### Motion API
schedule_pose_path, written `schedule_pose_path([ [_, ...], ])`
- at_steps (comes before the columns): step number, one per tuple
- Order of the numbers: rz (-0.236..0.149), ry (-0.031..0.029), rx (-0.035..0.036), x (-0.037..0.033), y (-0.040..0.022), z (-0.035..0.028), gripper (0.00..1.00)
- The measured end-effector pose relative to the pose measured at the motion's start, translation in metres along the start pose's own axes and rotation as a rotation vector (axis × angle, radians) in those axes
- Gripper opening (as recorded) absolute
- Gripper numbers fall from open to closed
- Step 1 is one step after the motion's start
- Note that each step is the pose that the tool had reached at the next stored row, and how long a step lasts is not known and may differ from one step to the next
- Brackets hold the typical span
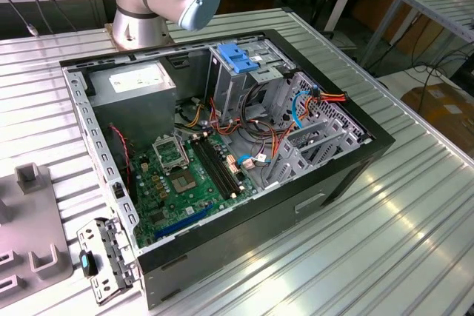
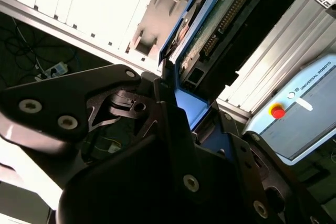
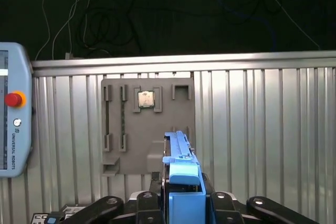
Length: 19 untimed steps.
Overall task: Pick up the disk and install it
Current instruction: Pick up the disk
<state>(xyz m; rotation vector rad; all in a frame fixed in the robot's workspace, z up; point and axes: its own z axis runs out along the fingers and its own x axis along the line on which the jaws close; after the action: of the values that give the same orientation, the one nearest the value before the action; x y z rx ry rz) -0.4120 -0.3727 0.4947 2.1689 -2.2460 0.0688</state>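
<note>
Black gripper (image 3: 181, 201) clenched on blue-railed rectangular disk (image 3: 178, 150) above ribbed metal table (image 3: 262, 129).

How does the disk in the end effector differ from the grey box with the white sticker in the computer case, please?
The disk is clamped edge-on in the end effector over the table; the grey box sits fitted in a corner of the computer case. The disk carries blue side rails; the grey box is plain metal with a white sticker. Both are rectangular computer parts.
</note>
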Motion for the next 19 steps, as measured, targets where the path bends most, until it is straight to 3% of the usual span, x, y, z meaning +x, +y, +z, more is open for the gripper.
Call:
schedule_pose_path([
  [4,0.000,0.0001,-0.0003,0.0019,-0.0041,0.0001,0.37],
  [12,0.000,0.0002,-0.0003,0.0018,-0.0238,0.0004,0.37],
  [19,0.000,0.0001,-0.0002,0.0015,-0.0364,0.0007,0.37],
])
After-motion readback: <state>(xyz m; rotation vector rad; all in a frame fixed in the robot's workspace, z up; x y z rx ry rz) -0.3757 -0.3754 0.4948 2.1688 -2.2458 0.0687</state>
